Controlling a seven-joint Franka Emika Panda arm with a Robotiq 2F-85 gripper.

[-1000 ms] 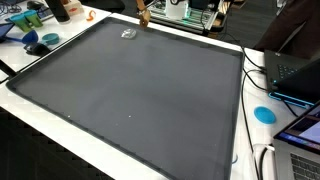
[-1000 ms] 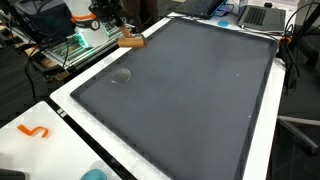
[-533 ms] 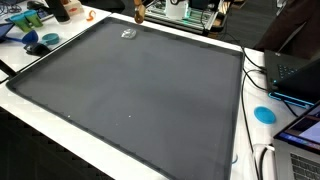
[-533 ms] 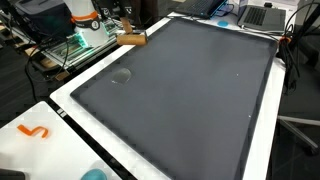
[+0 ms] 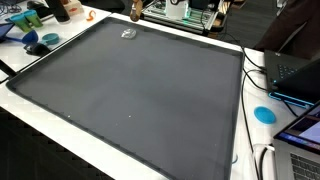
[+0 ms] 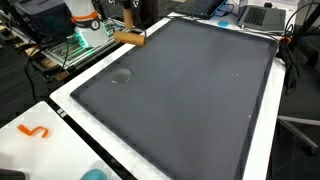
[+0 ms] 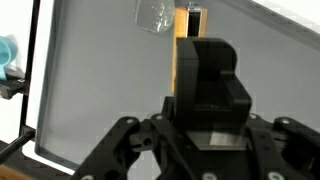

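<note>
Your claw (image 7: pixel 203 50) looks clenched on the wooden block (image 6: pixel 127 38), which sticks out past the fingertips in the wrist view. Over the last second you have moved it only slightly: it already hung and still hangs at the mat's edge on the robot's side, apparently clear of the surface. I judge the lift has worked and the grip bears the block's weight. The crumpled clear scrap (image 6: pixel 121 75) lies on the mat near that edge, apart from the block. The mat covers the white worktop (image 6: pixel 70 125).
</note>
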